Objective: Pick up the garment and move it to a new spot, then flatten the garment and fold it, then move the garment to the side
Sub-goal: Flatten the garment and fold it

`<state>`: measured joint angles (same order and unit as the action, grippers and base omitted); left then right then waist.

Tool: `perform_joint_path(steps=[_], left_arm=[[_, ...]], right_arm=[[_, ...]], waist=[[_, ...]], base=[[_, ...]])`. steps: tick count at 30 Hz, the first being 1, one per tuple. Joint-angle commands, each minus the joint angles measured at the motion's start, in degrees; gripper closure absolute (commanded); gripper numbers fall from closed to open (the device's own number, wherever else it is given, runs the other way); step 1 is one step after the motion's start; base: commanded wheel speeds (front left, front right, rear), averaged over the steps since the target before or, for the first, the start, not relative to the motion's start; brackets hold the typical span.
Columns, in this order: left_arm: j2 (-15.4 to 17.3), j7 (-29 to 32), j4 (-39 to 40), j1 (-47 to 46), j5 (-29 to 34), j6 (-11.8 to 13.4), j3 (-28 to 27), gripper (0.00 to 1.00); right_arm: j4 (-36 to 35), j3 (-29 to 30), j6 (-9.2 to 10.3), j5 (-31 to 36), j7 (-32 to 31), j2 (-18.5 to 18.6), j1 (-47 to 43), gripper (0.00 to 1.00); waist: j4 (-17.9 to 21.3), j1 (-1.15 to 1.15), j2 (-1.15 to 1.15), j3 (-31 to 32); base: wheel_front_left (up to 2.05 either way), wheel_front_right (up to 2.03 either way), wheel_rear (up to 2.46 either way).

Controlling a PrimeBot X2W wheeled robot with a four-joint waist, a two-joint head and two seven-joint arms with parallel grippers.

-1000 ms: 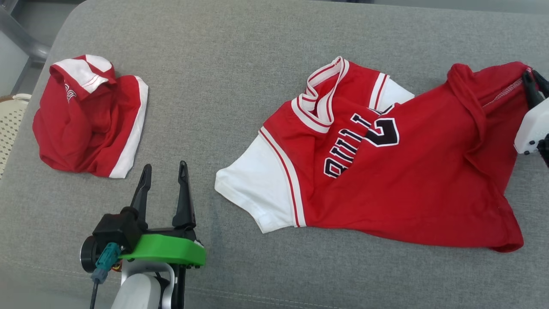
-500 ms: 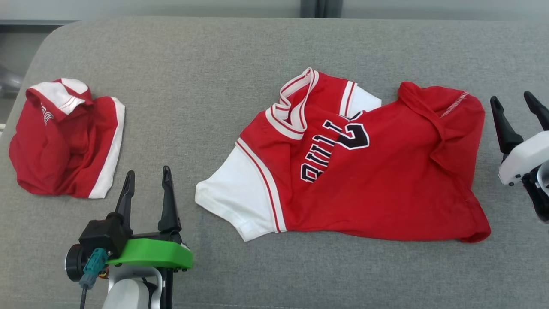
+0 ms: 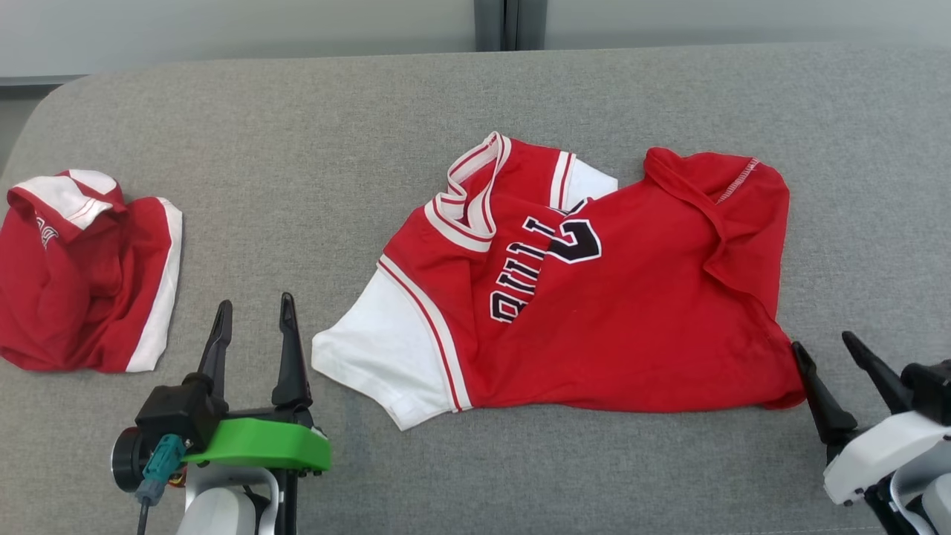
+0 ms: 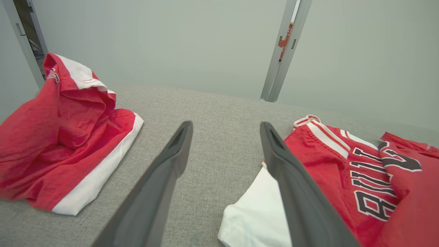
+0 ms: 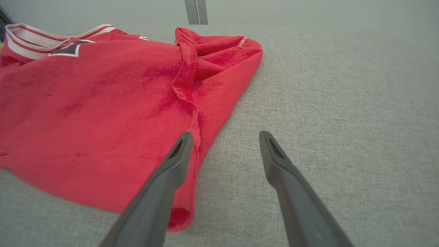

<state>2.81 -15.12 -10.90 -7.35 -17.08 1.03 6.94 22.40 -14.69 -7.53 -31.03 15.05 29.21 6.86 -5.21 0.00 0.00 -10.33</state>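
While the red jersey (image 3: 609,312) lies spread out mid-way across the grey cushion (image 3: 297,148), both sets of jaws stand wide open and empty
Right jaws sit at the jersey's near right hem corner, one finger (image 5: 159,192) by its edge, nothing clamped; left jaws hover beside the white sleeve (image 3: 364,349), crumpled red garment (image 3: 82,275) far left
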Motion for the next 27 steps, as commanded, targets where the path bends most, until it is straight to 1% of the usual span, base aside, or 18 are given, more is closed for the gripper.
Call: perform_joint_path(steps=[1,4,9,14,15,16,17,21,27], left_arm=[[0.16,-0.04,0.03,0.67,0.06,-0.1,-0.3,0.0],[0.16,-0.04,-0.08,0.65,0.17,-0.24,-0.35,0.0],[0.16,-0.04,-0.01,0.39,0.51,-0.35,-0.12,0.0],[0.16,-0.04,-0.18,0.73,0.42,-0.38,0.21,0.0],[0.16,-0.04,-0.2,0.77,0.31,-0.33,0.31,0.0],[0.16,-0.04,-0.19,0.8,0.25,-0.27,0.36,0.0],[0.16,-0.04,-0.16,0.84,0.16,-0.24,0.41,0.0],[0.16,-0.04,-0.24,1.09,0.05,-0.13,0.31,0.0],[0.16,-0.04,-0.3,1.77,0.54,-0.29,-0.49,0.0]], right_arm=[[-1.0,0.29,0.08,0.38,0.16,-0.42,-1.14,0.0],[-1.84,0.1,0.08,0.68,-0.38,-0.65,-2.65,0.0],[-2.99,-0.68,0.08,1.05,-1.93,-0.92,-2.17,0.0],[-1.79,-0.9,0.08,0.98,-3.5,-0.92,-1.73,0.0],[-1.49,-1.05,0.08,0.59,-3.92,-1.06,-1.79,0.43],[-1.34,-1.17,0.08,0.45,-4.09,-1.13,-1.77,0.65],[-1.22,-1.34,0.08,0.42,-4.16,-1.11,-1.72,1.0],[-0.98,-1.82,0.08,-0.04,-4.09,-1.15,-1.4,1.0],[-1.89,1.07,0.08,-0.27,-1.4,-0.32,-0.97,1.0]], waist=[[-0.03,0.0,0.0,0.1],[-0.19,0.0,0.0,0.15],[-0.82,0.0,0.0,0.07],[-1.75,0.0,0.0,0.13],[-1.97,0.0,0.0,0.17],[-2.1,0.0,0.0,0.18],[-2.27,0.0,0.0,0.18],[-2.45,0.0,0.0,0.41],[-1.21,0.0,0.0,1.38]], base=[[0.0,0.0,0.0],[0.0,0.0,0.0],[0.0,0.0,0.0],[0.0,0.0,0.0],[0.0,0.0,0.0],[0.0,0.0,0.0],[0.0,0.0,0.0],[0.0,0.0,0.0],[0.0,0.0,0.0]])
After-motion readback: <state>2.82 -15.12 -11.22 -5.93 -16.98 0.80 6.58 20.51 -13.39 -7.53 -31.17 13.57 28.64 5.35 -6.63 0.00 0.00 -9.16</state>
